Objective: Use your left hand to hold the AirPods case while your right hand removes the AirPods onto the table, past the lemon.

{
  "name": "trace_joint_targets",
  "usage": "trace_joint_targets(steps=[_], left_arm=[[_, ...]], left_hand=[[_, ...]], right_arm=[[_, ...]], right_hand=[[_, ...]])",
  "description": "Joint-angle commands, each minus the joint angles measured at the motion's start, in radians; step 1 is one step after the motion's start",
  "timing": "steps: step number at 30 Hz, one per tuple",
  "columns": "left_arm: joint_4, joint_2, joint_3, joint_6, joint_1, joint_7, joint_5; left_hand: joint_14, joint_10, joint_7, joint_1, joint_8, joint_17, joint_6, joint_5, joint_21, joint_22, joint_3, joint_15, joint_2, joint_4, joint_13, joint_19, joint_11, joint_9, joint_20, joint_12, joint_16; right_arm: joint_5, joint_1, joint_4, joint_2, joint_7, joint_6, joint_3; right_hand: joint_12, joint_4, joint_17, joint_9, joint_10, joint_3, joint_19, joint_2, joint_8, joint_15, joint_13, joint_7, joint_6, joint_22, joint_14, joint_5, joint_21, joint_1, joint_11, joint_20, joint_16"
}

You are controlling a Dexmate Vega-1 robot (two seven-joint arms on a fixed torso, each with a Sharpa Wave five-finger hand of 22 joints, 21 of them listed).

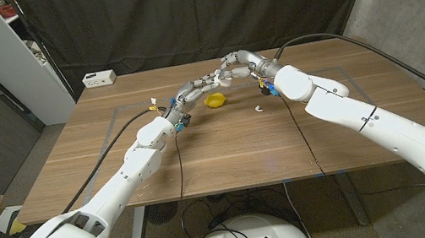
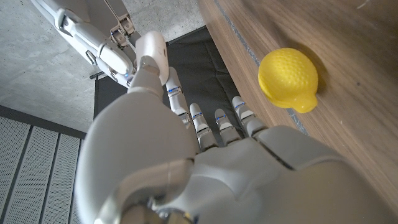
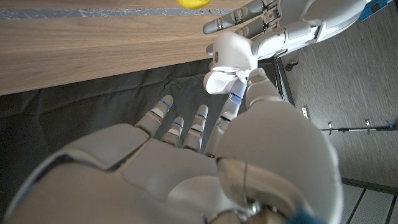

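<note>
On the wooden table (image 1: pixel 117 164), in the head view, both hands are raised together just beyond the lemon (image 1: pixel 215 100), an AirPod (image 1: pixel 259 108) seemingly already lying to its right; in the left wrist view the left hand (image 2: pixel 205 155) is seen from behind, its grasp not discernible; in the right wrist view the open AirPods case (image 3: pixel 229 61) is met by the fingertips of the right hand (image 3: pixel 205 155), so the remaining AirPod is judged to be next extracted.

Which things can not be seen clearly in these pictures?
- AirPods case: whether an AirPod remains inside is hidden by the lid, right wrist view.
- Small white object on the table: too small to identify, head view.
- Lemon: cut off by the edge, right wrist view.
</note>
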Motion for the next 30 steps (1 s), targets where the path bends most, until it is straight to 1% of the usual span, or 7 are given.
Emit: trace_joint_targets(steps=[1,5,9,12,18,19,30], left_arm=[[-0.004,-0.005,0.000,-0.008,0.008,0.009,0.004],[-0.005,-0.004,0.000,-0.008,0.008,0.009,0.003],[-0.003,-0.004,-0.001,-0.008,0.009,0.008,0.001],[-0.002,-0.003,-0.002,-0.009,0.009,0.007,0.000],[0.006,-0.003,-0.004,-0.013,0.007,0.000,-0.005],[0.008,-0.004,-0.004,-0.014,0.006,-0.001,-0.005],[-0.004,-0.001,-0.004,-0.009,0.012,0.005,-0.003]], left_hand=[[-0.002,-0.002,-0.062,0.001,0.009,0.000,0.058,0.005,0.005,0.001,0.009,-0.037,0.007,0.002,0.002,0.005,0.005,0.143,0.002,-0.002,0.000],[-0.001,-0.003,-0.064,0.000,0.011,0.000,0.059,0.005,0.005,0.000,0.009,-0.039,0.007,0.002,0.002,0.006,0.004,0.146,0.000,-0.002,0.000],[0.000,-0.002,-0.062,0.000,0.010,-0.001,0.061,0.005,0.006,0.000,0.009,-0.040,0.006,0.002,0.002,0.006,0.003,0.144,-0.001,-0.002,0.000],[0.000,-0.002,-0.061,0.000,0.009,0.000,0.059,0.005,0.006,0.000,0.009,-0.039,0.007,0.002,0.002,0.006,0.005,0.143,0.000,-0.001,0.000],[0.000,-0.003,-0.059,0.001,0.010,0.000,0.057,0.005,0.005,0.000,0.011,-0.037,0.009,0.002,0.002,0.006,0.006,0.147,0.000,-0.002,0.000],[0.000,-0.003,-0.063,0.001,0.011,0.000,0.059,0.005,0.006,0.000,0.011,-0.038,0.009,0.002,0.002,0.006,0.005,0.147,0.000,-0.002,0.000],[0.000,-0.003,-0.059,-0.001,0.010,0.000,0.056,0.005,0.005,0.001,0.012,-0.038,0.009,0.003,0.002,0.006,0.006,0.147,0.001,-0.002,0.000]], right_arm=[[0.000,-0.008,-0.001,-0.002,-0.012,0.006,-0.001],[-0.001,-0.011,0.005,0.003,-0.021,0.015,0.000],[-0.005,-0.009,0.011,0.008,-0.026,0.021,-0.002],[-0.008,-0.007,0.016,0.014,-0.030,0.021,-0.004],[-0.010,-0.002,0.025,0.023,-0.035,0.026,-0.007],[-0.012,-0.001,0.026,0.024,-0.036,0.025,-0.008],[-0.009,-0.005,0.026,0.020,-0.033,0.030,-0.007]], right_hand=[[0.006,-0.002,0.003,0.006,0.016,-0.003,0.016,-0.014,0.007,-0.010,0.002,-0.002,0.013,0.003,0.011,0.009,0.006,0.007,-0.002,0.000,0.007],[0.011,-0.004,0.002,0.016,0.033,-0.002,0.026,-0.019,0.016,-0.017,0.003,-0.012,0.024,0.003,0.031,0.015,0.009,0.016,-0.004,-0.005,0.012],[0.012,-0.004,0.002,0.020,0.037,-0.001,0.028,-0.020,0.020,-0.020,0.003,-0.011,0.028,0.003,0.035,0.016,0.009,0.018,-0.004,-0.007,0.012],[0.013,-0.003,0.002,0.026,0.044,-0.001,0.032,-0.022,0.029,-0.024,0.004,-0.011,0.044,0.003,0.042,0.019,0.009,0.021,-0.006,-0.009,0.013],[0.019,0.000,0.001,0.040,0.067,-0.002,0.043,-0.026,0.045,-0.032,0.005,-0.002,0.066,0.003,0.062,0.023,0.011,0.025,-0.009,-0.014,0.017],[0.019,0.001,0.002,0.044,0.069,-0.002,0.044,-0.026,0.049,-0.032,0.006,0.007,0.070,0.003,0.068,0.024,0.010,0.025,-0.006,-0.014,0.019],[0.019,-0.002,0.002,0.055,0.073,0.000,0.052,-0.030,0.055,-0.037,0.007,0.006,0.068,0.003,0.080,0.027,0.011,0.034,-0.009,-0.016,0.020]])
